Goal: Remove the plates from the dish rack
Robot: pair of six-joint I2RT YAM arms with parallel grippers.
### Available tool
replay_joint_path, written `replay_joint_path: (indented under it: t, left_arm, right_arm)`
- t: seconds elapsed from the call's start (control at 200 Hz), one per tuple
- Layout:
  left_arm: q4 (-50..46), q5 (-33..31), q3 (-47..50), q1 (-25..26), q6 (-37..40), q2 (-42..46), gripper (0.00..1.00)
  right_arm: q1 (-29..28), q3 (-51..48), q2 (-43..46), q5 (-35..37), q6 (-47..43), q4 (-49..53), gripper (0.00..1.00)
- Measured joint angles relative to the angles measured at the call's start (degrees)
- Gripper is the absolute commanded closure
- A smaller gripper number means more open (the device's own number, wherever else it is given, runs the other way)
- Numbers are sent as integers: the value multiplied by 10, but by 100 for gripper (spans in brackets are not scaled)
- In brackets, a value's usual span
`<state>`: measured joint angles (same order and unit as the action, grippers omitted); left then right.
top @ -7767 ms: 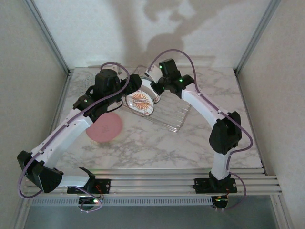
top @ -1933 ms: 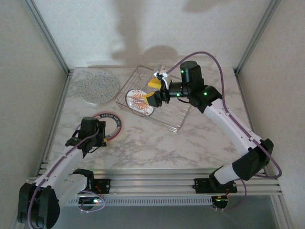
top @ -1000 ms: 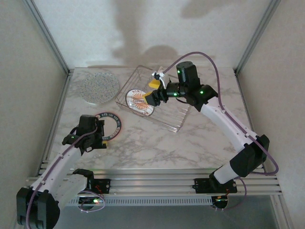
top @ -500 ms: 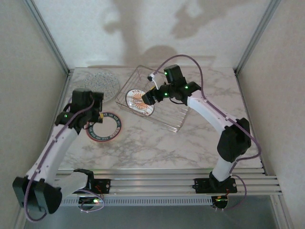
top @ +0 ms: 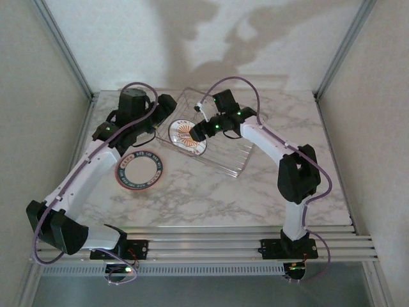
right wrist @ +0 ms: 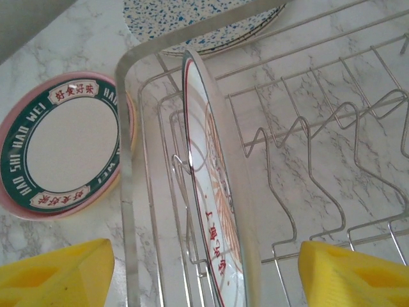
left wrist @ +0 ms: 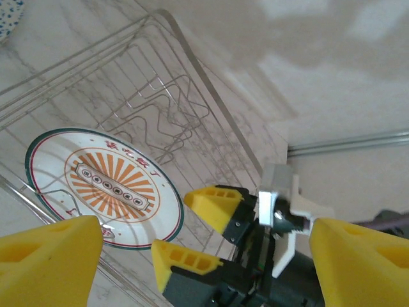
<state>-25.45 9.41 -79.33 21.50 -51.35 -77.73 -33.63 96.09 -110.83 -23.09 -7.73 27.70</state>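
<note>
The wire dish rack (top: 223,150) sits at mid-table. One plate stands in it, a white plate with an orange-brown emblem (top: 187,136), held upright between the tines. My right gripper (top: 197,130) is open, and its yellow fingers (right wrist: 57,276) straddle this plate's edge (right wrist: 217,211) without touching it. My left gripper (top: 166,106) hovers open at the rack's back left corner, facing the emblem plate (left wrist: 102,192) and the right gripper's fingers (left wrist: 214,206). Nothing lies between the left fingers (left wrist: 45,262).
A green-rimmed white plate on top of a pink plate (top: 138,170) lies on the table left of the rack (right wrist: 128,192). A speckled plate (right wrist: 198,25) lies flat behind the rack's left corner, largely under the left arm in the top view. The rack's right half holds bare tines (right wrist: 287,173).
The left arm has swung from beside the green-rimmed stack up to the rack's back left corner. The right gripper has shifted slightly left over the emblem plate.
</note>
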Motion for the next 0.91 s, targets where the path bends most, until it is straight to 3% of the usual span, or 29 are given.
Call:
replay_joint_path:
  t: [0.37, 0.906]
  left_arm:
    - [14, 0, -2, 36, 66, -1, 17]
    - [14, 0, -2, 36, 72, 2, 17]
  right_arm:
    - [0, 40, -53, -10, -6, 0, 43]
    - [1, 65, -75, -31, -10, 0, 67]
